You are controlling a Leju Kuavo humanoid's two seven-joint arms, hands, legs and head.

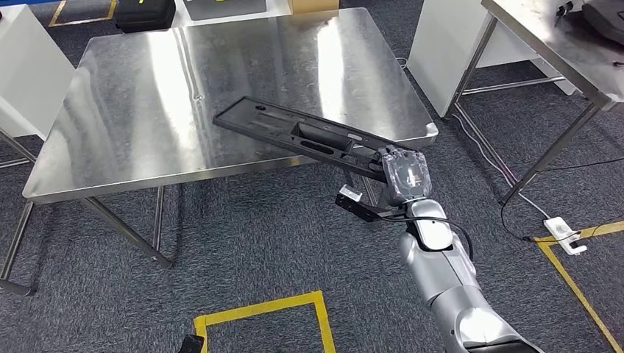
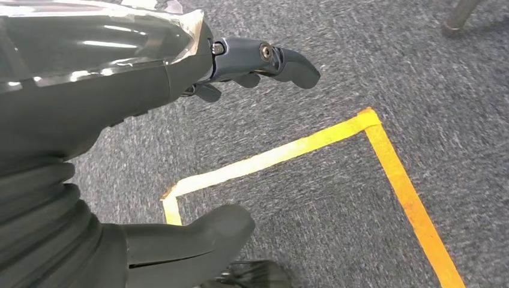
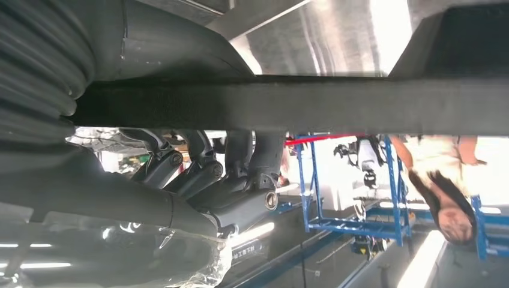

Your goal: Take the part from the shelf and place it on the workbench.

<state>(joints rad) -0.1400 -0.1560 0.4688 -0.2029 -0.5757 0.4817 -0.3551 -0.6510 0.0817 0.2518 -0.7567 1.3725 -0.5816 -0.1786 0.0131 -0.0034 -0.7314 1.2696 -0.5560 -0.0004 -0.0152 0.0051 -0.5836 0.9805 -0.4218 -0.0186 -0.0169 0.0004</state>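
Two hands show, and only one carries anything. The left hand (image 2: pixel 180 90) hangs low over grey carpet (image 2: pixel 336 54) in its wrist view, thumb and dark fingers apart and lightly bent, with nothing between them; yellow floor tape (image 2: pixel 384 156) forms a corner beneath it.

The right arm (image 1: pixel 449 287) reaches up and forward from the lower right of the head view, its wrist bent toward the workbench (image 1: pixel 147 110). The right hand (image 1: pixel 405 174) grips the near end of the part (image 1: pixel 302 132), a long, flat black plastic panel with slots and cut-outs. In the right wrist view the fingers (image 3: pixel 240 174) curl around the part's dark edge (image 3: pixel 300 102), closed firmly on it.

The part runs from the hand up and to the left, tilted, its gripped end just off the workbench's front right corner and the rest extending over the steel top near the front edge. Whether its far end touches the surface I cannot tell.

To the right, a second steel table (image 1: pixel 559 44) stands apart, with a white power strip (image 1: pixel 565 237) and cables on the carpet below it. In the right wrist view a blue rack (image 3: pixel 354 198) and a person (image 3: pixel 444 180) show in the background.
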